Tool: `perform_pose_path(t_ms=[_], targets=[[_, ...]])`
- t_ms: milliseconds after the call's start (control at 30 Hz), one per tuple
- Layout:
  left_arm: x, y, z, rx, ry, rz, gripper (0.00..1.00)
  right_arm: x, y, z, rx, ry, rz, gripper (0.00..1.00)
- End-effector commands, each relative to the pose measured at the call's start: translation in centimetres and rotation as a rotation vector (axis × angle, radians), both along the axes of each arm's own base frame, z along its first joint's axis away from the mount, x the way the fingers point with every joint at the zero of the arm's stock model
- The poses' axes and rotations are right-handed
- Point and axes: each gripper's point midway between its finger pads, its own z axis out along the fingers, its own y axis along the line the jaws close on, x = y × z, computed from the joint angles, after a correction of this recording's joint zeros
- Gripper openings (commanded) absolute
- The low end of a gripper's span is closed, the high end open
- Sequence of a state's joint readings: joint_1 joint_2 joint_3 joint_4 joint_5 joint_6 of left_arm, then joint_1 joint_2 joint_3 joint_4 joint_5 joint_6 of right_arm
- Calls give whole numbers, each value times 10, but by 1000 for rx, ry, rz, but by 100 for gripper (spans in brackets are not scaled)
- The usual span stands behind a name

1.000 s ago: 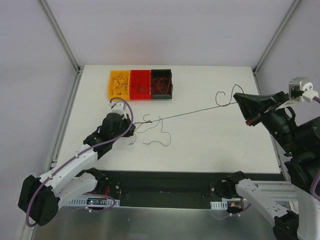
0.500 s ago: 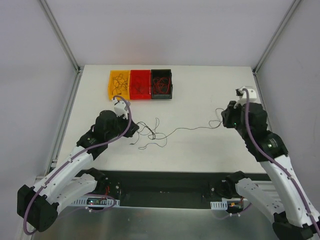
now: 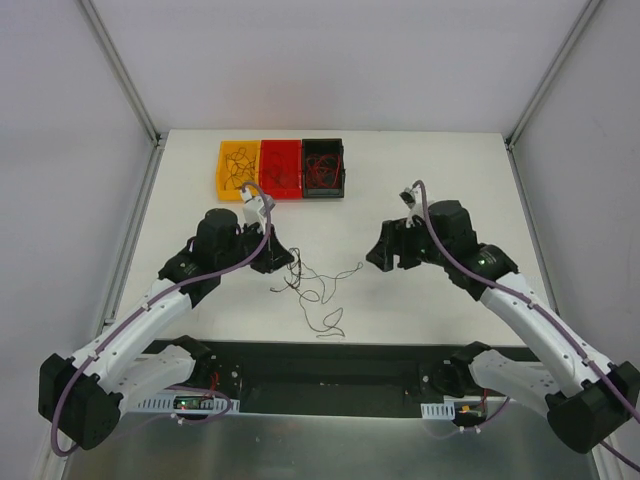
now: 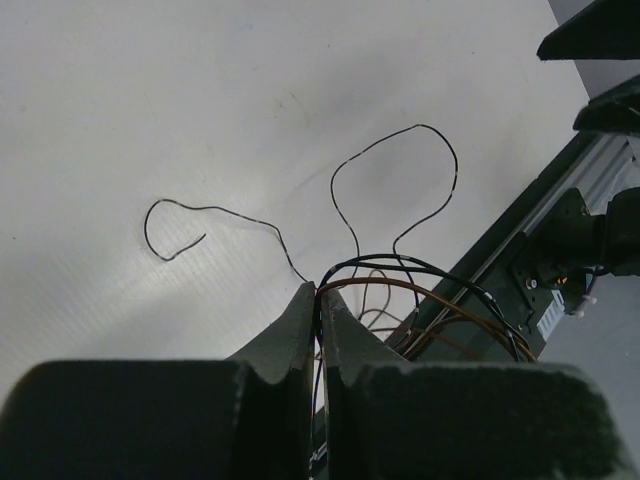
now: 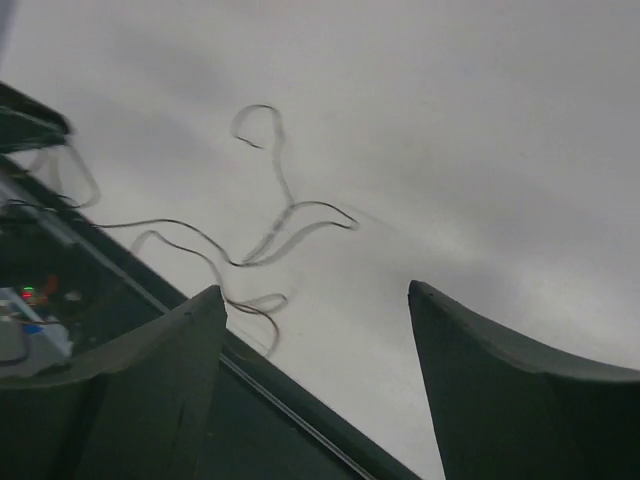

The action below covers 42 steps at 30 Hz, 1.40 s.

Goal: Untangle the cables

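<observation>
The cables (image 3: 312,288) are hair-thin, curly dark wires lying slack on the white table between the two arms. One strand reaches right toward (image 3: 358,266). My left gripper (image 3: 277,262) is shut on the left end of the bunch. In the left wrist view, black and brown cables (image 4: 420,285) come out from between the closed fingertips of the left gripper (image 4: 320,292), and a black loop (image 4: 400,160) lies on the table beyond. My right gripper (image 3: 380,258) stands open just right of the cables. In the right wrist view the right gripper (image 5: 315,290) holds nothing, and a loose cable (image 5: 270,235) lies ahead of it.
Three small bins stand in a row at the back of the table: yellow (image 3: 232,170), red (image 3: 281,168) and black (image 3: 323,166), each with thin wires inside. The table's dark near edge (image 3: 380,350) runs just below the cables.
The right gripper has let go of the long cable, opened and swung in from the far right toward the middle. The cable, taut before, now lies slack. The left gripper shifted slightly right.
</observation>
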<state>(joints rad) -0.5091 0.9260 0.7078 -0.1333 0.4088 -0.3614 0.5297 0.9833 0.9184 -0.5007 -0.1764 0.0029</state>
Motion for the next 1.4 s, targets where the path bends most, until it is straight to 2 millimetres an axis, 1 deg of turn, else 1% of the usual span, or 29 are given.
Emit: perform_pose_path(t_ms=[0,67,100,167,233,333,467,533,667,800,867,1100,1133,1233,1367], targets=[[0,-7,16,-46,4,-19,0,-16,91,46,445,21,232,73],[0,-7,15,-47,10,-17,0,-21,117,56,515,23,295,64],[0,-7,13,-45,18,-16,0,-24,130,62,538,13,333,61],[0,-7,12,-45,20,-14,0,-33,150,67,549,6,394,56],[0,-7,11,-41,19,-12,0,-43,167,66,545,0,445,51],[1,-7,10,-39,21,-10,0,-45,178,62,512,-32,456,43],[1,-7,11,-38,17,-18,0,-55,189,54,470,-63,496,40],[0,-7,11,-35,13,-22,0,-60,195,55,465,-80,510,38],[2,-6,12,-30,4,-16,0,-62,198,52,437,-109,505,37],[1,-7,11,-32,8,-23,0,-60,199,49,418,-124,492,37],[1,-6,9,-26,11,-19,0,-62,199,51,419,-128,494,38],[2,-6,9,-24,12,-17,0,-67,188,43,386,-149,493,46],[2,-6,8,-23,15,-17,0,-66,187,43,387,-151,492,47],[3,-6,7,-19,15,-13,0,-74,189,50,400,-160,525,47],[3,-6,6,-16,15,-17,0,-76,180,48,383,-161,505,48]])
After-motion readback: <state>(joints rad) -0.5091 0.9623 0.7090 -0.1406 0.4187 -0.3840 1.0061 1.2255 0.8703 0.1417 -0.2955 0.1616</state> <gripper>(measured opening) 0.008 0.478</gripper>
